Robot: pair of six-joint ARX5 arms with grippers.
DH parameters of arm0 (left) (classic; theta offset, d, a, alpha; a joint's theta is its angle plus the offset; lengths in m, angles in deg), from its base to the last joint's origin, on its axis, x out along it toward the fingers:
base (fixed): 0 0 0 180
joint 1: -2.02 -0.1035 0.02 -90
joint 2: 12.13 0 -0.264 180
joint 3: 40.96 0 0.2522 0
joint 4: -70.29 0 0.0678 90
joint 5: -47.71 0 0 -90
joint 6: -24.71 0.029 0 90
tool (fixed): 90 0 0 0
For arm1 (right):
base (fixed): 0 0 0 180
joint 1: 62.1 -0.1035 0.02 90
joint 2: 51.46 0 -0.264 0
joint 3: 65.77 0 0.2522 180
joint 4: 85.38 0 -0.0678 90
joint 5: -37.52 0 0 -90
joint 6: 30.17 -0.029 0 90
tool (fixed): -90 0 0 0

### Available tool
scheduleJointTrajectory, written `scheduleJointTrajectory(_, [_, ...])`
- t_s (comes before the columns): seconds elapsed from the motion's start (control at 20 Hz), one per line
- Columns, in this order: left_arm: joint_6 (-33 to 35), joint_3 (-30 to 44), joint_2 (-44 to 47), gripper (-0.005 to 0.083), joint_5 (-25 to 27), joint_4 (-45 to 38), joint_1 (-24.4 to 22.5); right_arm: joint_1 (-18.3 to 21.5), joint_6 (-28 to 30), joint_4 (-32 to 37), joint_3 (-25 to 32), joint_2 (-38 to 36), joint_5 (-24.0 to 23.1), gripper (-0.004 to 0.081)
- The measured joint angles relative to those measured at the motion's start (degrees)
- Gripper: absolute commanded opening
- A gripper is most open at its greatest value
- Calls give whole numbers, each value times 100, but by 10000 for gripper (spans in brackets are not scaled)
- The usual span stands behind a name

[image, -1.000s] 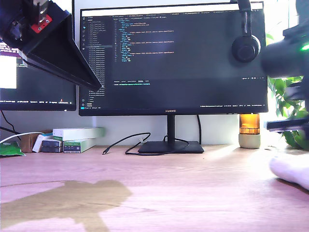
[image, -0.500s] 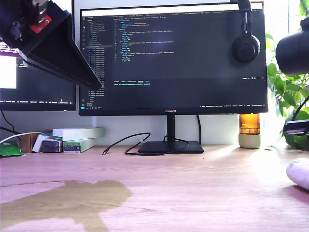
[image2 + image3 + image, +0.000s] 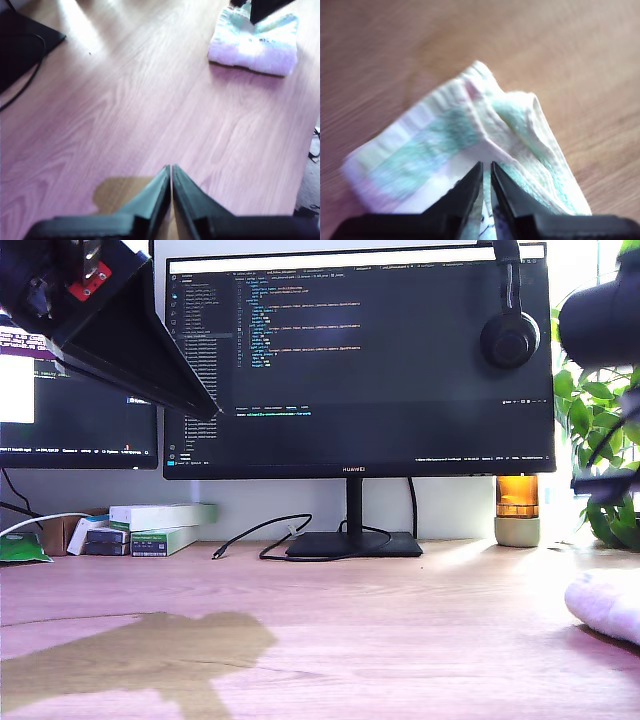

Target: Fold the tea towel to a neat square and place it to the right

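The tea towel (image 3: pixel 606 604) lies folded into a small thick pad on the wooden desk at the exterior view's right edge, partly cut off there. In the first wrist view the tea towel (image 3: pixel 254 44) shows as a neat white block with pale tints. My second gripper (image 3: pixel 486 169) hovers just over the tea towel (image 3: pixel 440 145), fingers together and nothing between them. Its arm (image 3: pixel 600 320) hangs high at the exterior view's right. My first gripper (image 3: pixel 171 171) is shut and empty, far from the towel over bare desk. Its arm (image 3: pixel 110 330) fills the exterior view's upper left.
A large monitor (image 3: pixel 360 360) on a black base (image 3: pixel 352 544) stands at the back, with a loose black cable (image 3: pixel 260 535) beside it. Headphones (image 3: pixel 510 335) hang on it. Small boxes (image 3: pixel 150 525) sit at the back left, an amber jar (image 3: pixel 517 510) and a plant (image 3: pixel 600 470) at the back right.
The second arm has lifted off the towel and risen. The towel's visible part shifted slightly at the exterior view's right edge. The first arm moved a little.
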Motion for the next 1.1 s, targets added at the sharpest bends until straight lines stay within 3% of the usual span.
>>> scheduleJointTrajectory(0.2, [-350, 0, 0, -24, -46, -431, 0, -197, 2181, 74, -2, -647, 341, -13])
scheduleJointTrajectory(0.4, [-568, 0, 0, -24, -63, -595, -221, -175, 2914, 741, 0, -706, 330, -13])
scheduleJointTrajectory(0.6, [-590, 0, 0, -24, -118, -688, -946, -28, 3257, 1810, 0, -723, 337, -13])
scheduleJointTrajectory(0.7, [-588, 31, 0, -24, -221, -841, -1425, 306, 3456, 1976, 0, -743, 372, -13])
scheduleJointTrajectory(0.9, [-588, 310, 0, -24, -496, -1034, -2352, 1082, 3716, 2227, 122, -837, 938, -13])
scheduleJointTrajectory(1.1, [-780, 575, 4, -24, -857, -1652, -2914, 1963, 3716, 2575, 828, -1486, 1403, -13])
